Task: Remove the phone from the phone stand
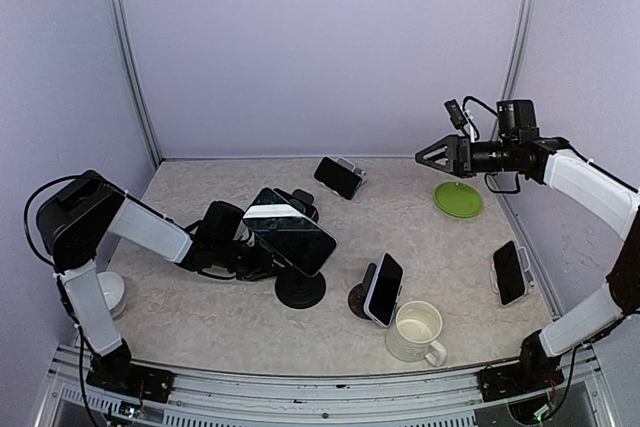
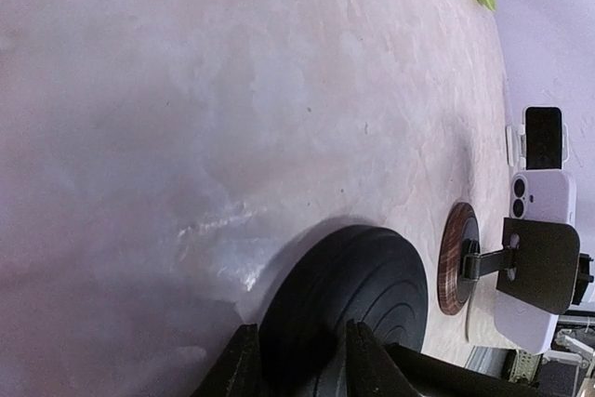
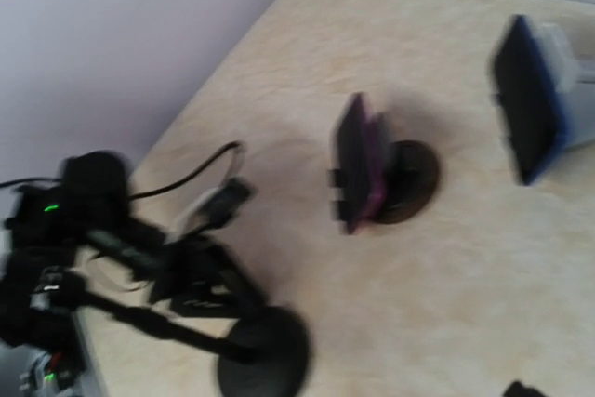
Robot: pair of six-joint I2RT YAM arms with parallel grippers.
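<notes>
A large dark phone (image 1: 290, 230) sits tilted on a black stand with a round base (image 1: 300, 289). My left gripper (image 1: 262, 262) is low beside the stand's stem, just left of the base. In the left wrist view its two fingertips stand apart (image 2: 299, 346) with the black base (image 2: 353, 285) right behind them, and nothing shows clamped between them. My right gripper (image 1: 422, 156) is raised at the back right, away from all phones, and its fingers are wide apart. The blurred right wrist view shows the stand's base (image 3: 265, 350) and the left gripper (image 3: 186, 271); the tip of one of the right gripper's own fingers shows at the bottom edge.
Other phones on stands: one at the back (image 1: 340, 177), one on a wood-based stand in the middle (image 1: 385, 289), one at the right edge (image 1: 510, 272). A green plate (image 1: 458, 199), a cream mug (image 1: 415, 332) and a white round object (image 1: 110, 292) are also on the table.
</notes>
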